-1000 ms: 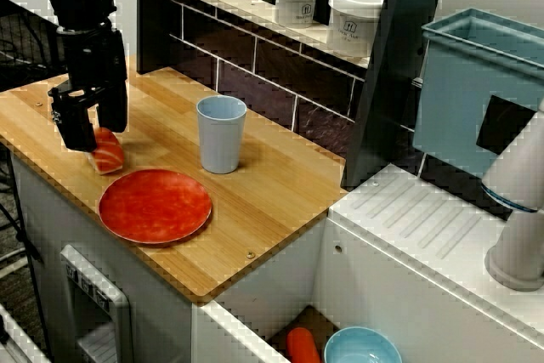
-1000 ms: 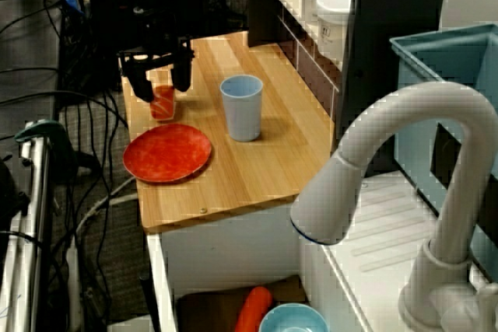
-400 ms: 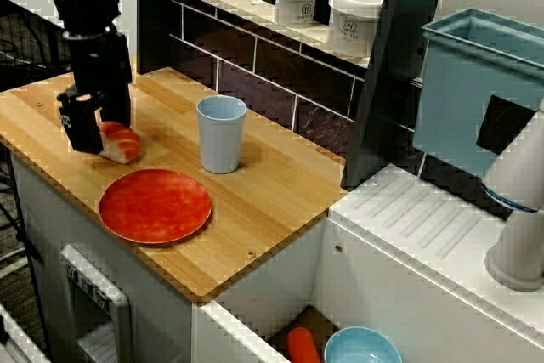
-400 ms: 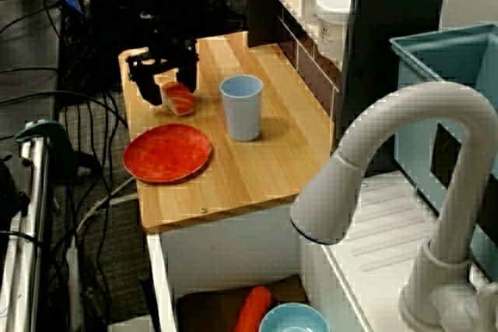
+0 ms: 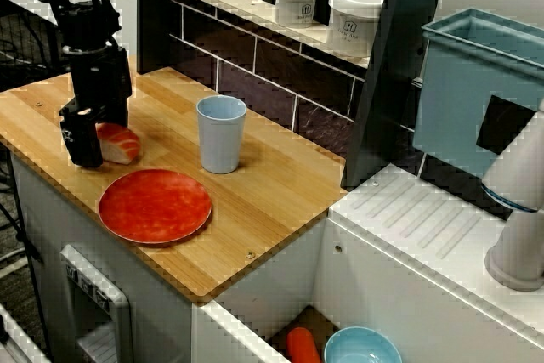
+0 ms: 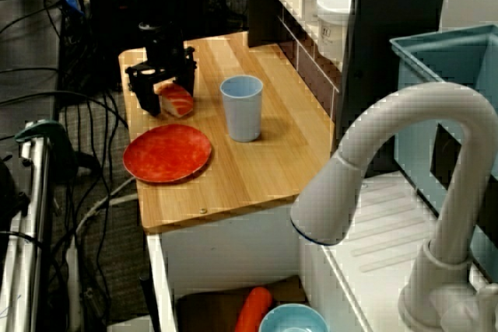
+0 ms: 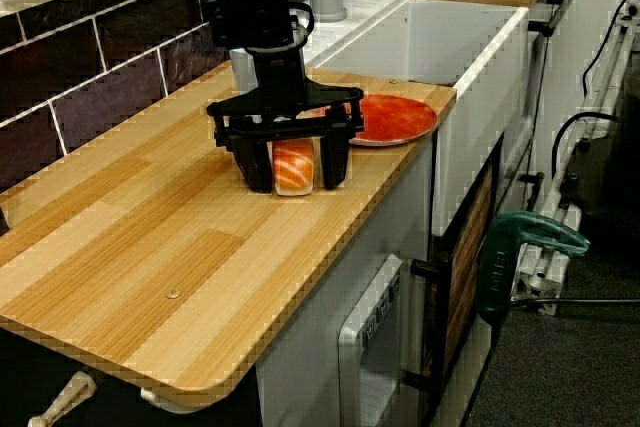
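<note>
wooden surface (image 5: 280, 184) fills the left half of the high view, with the red plate (image 5: 155, 206) at lower left, the blue cup (image 5: 221, 133) left of centre, and the end effector (image 7: 296, 179) at upper left. it looks clamped on the salmon sushi piece (image 5: 119, 144), which sits on the wood just above the plate. best handled with a light, even squeeze so the soft piece doesn't tip or squash, well clear of plate rim and cup.
</note>
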`<state>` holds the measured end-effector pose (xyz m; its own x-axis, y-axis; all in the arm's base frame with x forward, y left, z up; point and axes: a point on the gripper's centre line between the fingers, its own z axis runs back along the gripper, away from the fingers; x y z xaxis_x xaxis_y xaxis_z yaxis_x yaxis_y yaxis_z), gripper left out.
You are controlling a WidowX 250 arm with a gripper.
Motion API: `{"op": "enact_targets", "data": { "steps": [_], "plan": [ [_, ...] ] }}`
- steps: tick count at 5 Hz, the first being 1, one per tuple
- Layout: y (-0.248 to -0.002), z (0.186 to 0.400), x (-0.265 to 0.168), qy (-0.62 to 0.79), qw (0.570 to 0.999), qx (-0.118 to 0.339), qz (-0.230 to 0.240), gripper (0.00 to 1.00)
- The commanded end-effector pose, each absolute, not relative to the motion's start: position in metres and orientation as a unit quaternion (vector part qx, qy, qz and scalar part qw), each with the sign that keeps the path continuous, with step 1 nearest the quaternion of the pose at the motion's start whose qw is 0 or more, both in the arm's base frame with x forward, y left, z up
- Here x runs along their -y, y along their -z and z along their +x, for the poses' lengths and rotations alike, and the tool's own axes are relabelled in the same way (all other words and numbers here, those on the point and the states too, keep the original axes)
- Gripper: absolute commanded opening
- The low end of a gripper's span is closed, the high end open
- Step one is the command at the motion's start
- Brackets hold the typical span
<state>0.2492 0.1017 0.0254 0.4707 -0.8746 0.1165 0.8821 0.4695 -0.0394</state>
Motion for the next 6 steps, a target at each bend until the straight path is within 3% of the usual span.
{"op": "enact_targets", "data": {
  "steps": [1,3,6],
  "plan": [
    [-0.039,0.256,-0.110,0.492,0.869,0.048,-0.029,0.00],
    [-0.058,0.263,-0.108,0.479,0.875,0.050,-0.044,0.00],
    [-0.080,0.255,-0.079,0.495,0.866,0.061,-0.045,0.00]
  ]
}}
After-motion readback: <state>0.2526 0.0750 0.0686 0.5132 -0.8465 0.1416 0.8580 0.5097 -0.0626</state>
